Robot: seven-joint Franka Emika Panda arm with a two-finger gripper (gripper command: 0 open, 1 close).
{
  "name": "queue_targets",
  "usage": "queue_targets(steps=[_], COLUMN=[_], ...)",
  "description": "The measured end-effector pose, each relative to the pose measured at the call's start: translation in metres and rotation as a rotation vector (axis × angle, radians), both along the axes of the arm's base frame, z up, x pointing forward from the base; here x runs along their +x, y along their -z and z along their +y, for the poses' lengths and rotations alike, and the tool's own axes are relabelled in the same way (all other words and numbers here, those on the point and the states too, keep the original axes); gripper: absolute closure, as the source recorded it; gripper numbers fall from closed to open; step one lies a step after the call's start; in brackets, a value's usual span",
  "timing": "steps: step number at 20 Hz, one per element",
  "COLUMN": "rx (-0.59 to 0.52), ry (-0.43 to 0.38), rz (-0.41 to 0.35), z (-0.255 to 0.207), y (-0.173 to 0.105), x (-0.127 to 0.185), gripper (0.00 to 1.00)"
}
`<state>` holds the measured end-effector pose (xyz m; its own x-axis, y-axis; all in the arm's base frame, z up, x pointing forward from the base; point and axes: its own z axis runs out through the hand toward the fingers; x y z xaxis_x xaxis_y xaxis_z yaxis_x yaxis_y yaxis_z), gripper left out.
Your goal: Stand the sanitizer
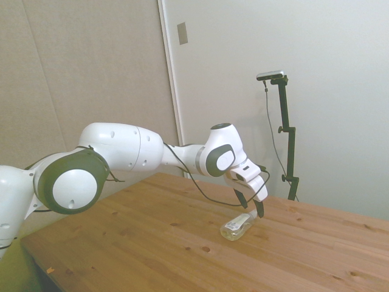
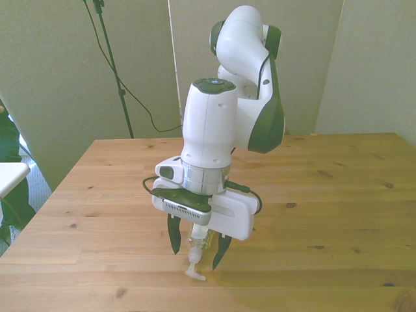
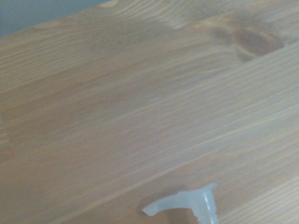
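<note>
The sanitizer (image 2: 195, 255) lay flat between the spread, unclenched fingers of the gripper (image 2: 195, 250), with bare table (image 2: 338, 195) all around, close to one of its edges.

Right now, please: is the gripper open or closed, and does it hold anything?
Gripper: open, holding nothing; its fingers stand on either side of the sanitizer, which lies on its side on the table.
</note>
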<state>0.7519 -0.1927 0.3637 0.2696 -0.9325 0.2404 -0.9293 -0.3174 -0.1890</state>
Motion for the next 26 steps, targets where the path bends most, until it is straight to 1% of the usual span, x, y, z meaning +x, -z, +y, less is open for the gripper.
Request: queue_targets(steps=[1, 5, 8, 15, 26], rx=[0.0, 0.009, 0.019, 0.025, 0.049], ry=[0.001, 0.006, 0.014, 0.028, 0.041], rz=[0.002, 0.006, 0.016, 0.011, 0.031], z=[-0.001, -0.008, -0.014, -0.026, -0.028], y=[0.003, 0.009, 0.009, 0.01, 0.01], x=[0.001, 0.002, 0.001, 0.0, 0.0], gripper=[1.0, 1.0, 1.0, 1.0, 1.0])
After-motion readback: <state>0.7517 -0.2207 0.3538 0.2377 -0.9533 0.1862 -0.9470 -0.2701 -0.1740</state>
